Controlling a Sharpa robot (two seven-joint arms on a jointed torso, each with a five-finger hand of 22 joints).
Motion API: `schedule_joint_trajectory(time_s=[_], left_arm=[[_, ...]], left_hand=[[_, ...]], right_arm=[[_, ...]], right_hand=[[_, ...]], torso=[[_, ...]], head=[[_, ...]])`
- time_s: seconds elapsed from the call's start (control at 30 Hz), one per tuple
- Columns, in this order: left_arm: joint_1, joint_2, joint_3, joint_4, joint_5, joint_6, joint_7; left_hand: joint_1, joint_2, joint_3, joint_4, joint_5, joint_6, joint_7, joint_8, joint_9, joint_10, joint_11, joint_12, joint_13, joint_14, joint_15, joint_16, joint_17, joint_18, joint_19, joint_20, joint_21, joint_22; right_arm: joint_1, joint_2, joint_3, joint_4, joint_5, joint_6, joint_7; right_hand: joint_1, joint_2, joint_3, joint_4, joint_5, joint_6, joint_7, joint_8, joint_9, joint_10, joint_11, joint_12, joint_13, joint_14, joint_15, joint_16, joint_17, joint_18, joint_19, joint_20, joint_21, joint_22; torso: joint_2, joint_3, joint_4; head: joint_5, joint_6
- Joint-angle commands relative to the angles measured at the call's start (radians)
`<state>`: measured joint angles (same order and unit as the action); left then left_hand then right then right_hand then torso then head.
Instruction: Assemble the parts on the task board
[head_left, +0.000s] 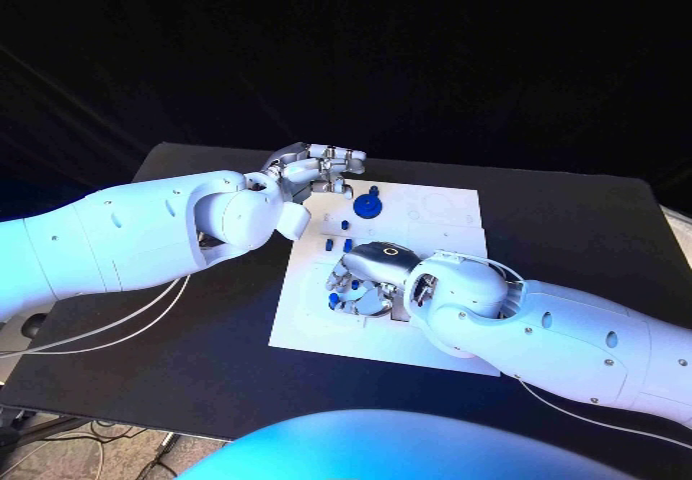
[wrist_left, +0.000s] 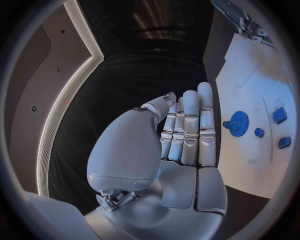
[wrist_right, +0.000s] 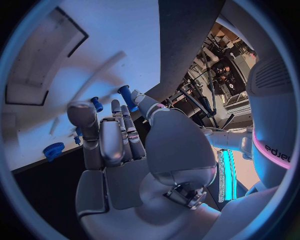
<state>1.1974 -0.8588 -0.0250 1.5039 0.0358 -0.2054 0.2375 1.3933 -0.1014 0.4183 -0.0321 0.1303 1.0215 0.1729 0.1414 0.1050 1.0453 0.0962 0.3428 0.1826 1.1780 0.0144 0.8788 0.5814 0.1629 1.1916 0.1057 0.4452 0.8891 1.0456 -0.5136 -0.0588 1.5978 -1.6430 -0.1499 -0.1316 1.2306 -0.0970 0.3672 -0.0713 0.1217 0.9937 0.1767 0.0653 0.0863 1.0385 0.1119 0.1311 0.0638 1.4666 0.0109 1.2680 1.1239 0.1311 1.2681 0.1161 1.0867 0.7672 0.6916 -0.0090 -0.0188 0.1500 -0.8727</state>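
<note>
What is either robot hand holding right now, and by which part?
Left robot hand holds nothing, fingers straight. Right robot hand is over the white task board; any hold cannot be told.

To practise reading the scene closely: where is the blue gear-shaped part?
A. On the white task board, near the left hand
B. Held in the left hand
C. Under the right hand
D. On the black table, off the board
A: the blue gear lies on the white task board, just beside the left hand, whose fingers hold nothing.

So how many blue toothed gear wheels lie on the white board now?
1: the blue toothed gear wheel lies on the white task board, beyond the right hand, which may hide others.
</note>
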Motion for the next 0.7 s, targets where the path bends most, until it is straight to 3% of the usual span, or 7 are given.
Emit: schedule_joint_trajectory(time_s=[0.03, 0.23, 0.53, 0.6, 0.63, 0.7], left_arm=[[0.0, 0.002, 0.001, 0.001, -0.005, 0.019, 0.005], [0.0, 0.004, 0.001, -0.001, -0.005, 0.022, 0.004], [0.0, 0.002, 0.0, -0.003, -0.005, 0.022, 0.003], [0.0, 0.001, 0.0, -0.003, -0.005, 0.022, 0.003], [0.0, 0.0, 0.0, -0.003, -0.005, 0.022, 0.003], [0.0, -0.001, 0.0, -0.003, -0.005, 0.021, 0.002]], left_hand=[[0.0, 0.009, -0.006, 0.002, 0.002, -0.005, -0.001, 0.002, -0.002, -0.007, 0.003, 0.006, 0.001, -0.004, 0.0, -0.006, -0.001, 0.019, 0.001, 0.005, -0.004, -0.001], [0.0, 0.009, -0.006, 0.002, 0.002, -0.005, -0.001, 0.002, -0.002, -0.007, 0.003, 0.006, 0.001, -0.004, 0.0, -0.006, -0.001, 0.019, 0.001, 0.005, -0.004, -0.001], [0.0, 0.009, -0.006, 0.002, 0.002, -0.005, -0.001, 0.002, -0.002, -0.007, 0.003, 0.006, 0.001, -0.004, 0.0, -0.006, -0.001, 0.019, 0.001, 0.005, -0.004, -0.001], [0.0, 0.009, -0.006, 0.002, 0.002, -0.005, -0.001, 0.002, -0.002, -0.007, 0.003, 0.006, 0.001, -0.004, 0.0, -0.006, -0.001, 0.019, 0.001, 0.005, -0.004, -0.001], [0.0, 0.009, -0.006, 0.002, 0.002, -0.005, -0.001, 0.002, -0.002, -0.007, 0.003, 0.006, 0.001, -0.004, 0.0, -0.006, -0.001, 0.019, 0.001, 0.005, -0.004, -0.001], [0.0, 0.009, -0.006, 0.002, 0.002, -0.005, -0.001, 0.002, -0.002, -0.007, 0.003, 0.006, 0.001, -0.004, 0.0, -0.006, -0.001, 0.019, 0.001, 0.005, -0.004, -0.001]], right_arm=[[-0.001, -0.001, 0.0, 0.004, -0.009, -0.022, -0.001], [-0.001, -0.008, -0.001, 0.014, 0.004, -0.09, 0.025], [0.003, -0.078, 0.001, 0.083, 0.037, -0.183, 0.051], [0.008, -0.101, 0.003, 0.099, 0.055, -0.195, 0.056], [0.018, -0.131, 0.004, 0.115, 0.099, -0.209, 0.064], [0.028, -0.159, 0.005, 0.128, 0.151, -0.221, 0.071]], right_hand=[[0.001, -0.01, -0.029, 0.004, 0.005, -0.021, 0.005, 0.0, -0.005, -0.028, 0.006, 0.001, 0.003, 0.022, 0.011, -0.006, -0.007, 0.014, -0.01, 0.003, -0.011, -0.014], [0.009, -0.009, -0.096, 0.01, 0.008, -0.049, 0.01, 0.007, -0.011, -0.1, 0.013, 0.019, 0.007, 0.014, 0.019, -0.009, -0.016, 0.016, -0.014, 0.009, -0.016, -0.022], [0.035, 0.013, -0.13, 0.007, 0.031, -0.033, 0.007, 0.024, -0.008, -0.098, 0.009, 0.073, 0.015, 0.019, 0.015, 0.002, -0.008, 0.014, -0.004, 0.01, -0.006, -0.01], [0.037, 0.017, -0.135, 0.008, 0.037, -0.029, 0.006, 0.027, -0.008, -0.093, 0.007, 0.085, 0.016, 0.02, 0.014, 0.002, -0.009, 0.014, -0.004, 0.01, -0.005, -0.01], [0.037, 0.019, -0.142, 0.01, 0.043, -0.019, 0.004, 0.033, -0.007, -0.072, 0.003, 0.105, 0.02, 0.021, 0.012, 0.003, -0.008, 0.014, -0.002, 0.008, -0.004, -0.009], [0.035, 0.024, -0.147, 0.013, 0.06, -0.009, 0.0, 0.039, -0.005, -0.028, -0.004, 0.137, 0.03, 0.024, 0.007, 0.01, 0.002, 0.013, 0.003, 0.005, 0.004, 0.003]], torso=[[0.0, 0.0004, -0.0003], [0.0, 0.0003, 0.0004], [-0.002, -0.0001, -0.0013], [-0.002, -0.0006, -0.0019], [-0.002, -0.0007, -0.0026], [-0.003, -0.0014, -0.0034]], head=[[-0.001, 0.0], [-0.002, 0.0], [-0.007, 0.002], [-0.012, 0.004], [-0.022, 0.008], [-0.03, 0.011]])
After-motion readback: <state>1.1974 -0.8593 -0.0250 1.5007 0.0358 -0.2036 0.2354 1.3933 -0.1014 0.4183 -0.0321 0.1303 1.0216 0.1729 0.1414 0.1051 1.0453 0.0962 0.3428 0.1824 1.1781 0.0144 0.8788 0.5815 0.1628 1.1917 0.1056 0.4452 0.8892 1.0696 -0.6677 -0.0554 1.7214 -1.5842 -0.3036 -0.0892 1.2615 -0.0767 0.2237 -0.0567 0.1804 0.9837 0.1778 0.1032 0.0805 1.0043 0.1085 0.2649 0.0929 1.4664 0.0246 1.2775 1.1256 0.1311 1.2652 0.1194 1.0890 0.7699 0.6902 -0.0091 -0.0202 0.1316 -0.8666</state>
